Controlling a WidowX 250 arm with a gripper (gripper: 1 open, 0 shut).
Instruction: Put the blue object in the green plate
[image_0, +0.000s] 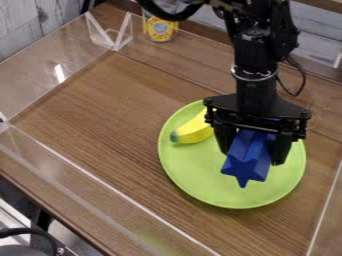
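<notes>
The blue object (245, 160), an angular star-like block, stands on end over the middle of the green plate (201, 185). Its lower point is at or just above the plate surface; contact cannot be made out. My gripper (254, 140) comes straight down from above, and its black fingers (218, 133) sit against both sides of the block's upper part, shut on it. The top of the block is hidden behind the gripper body.
A yellow toy banana (197, 131) lies on the plate's left part, close to the left finger. A yellow-labelled can (162, 28) stands at the back. Clear acrylic walls (54, 70) enclose the wooden table, with the plate near the right wall.
</notes>
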